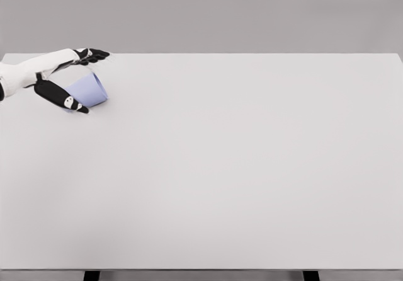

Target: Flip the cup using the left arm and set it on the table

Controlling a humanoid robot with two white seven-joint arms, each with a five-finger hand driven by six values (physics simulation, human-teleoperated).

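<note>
The left hand (66, 79), far left, fingers apparently curled in a grasp, wrist level.

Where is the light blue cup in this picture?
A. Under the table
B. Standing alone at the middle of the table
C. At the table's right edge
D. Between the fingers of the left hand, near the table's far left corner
D: the cup sits tilted between the thumb and fingers of the left hand, near the table's far left corner.

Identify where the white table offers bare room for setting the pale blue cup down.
Bare tabletop runs from the pale blue cup to the right and near edges. Only the far left corner is crowded: there the left hand grips the tilted cup.
</note>
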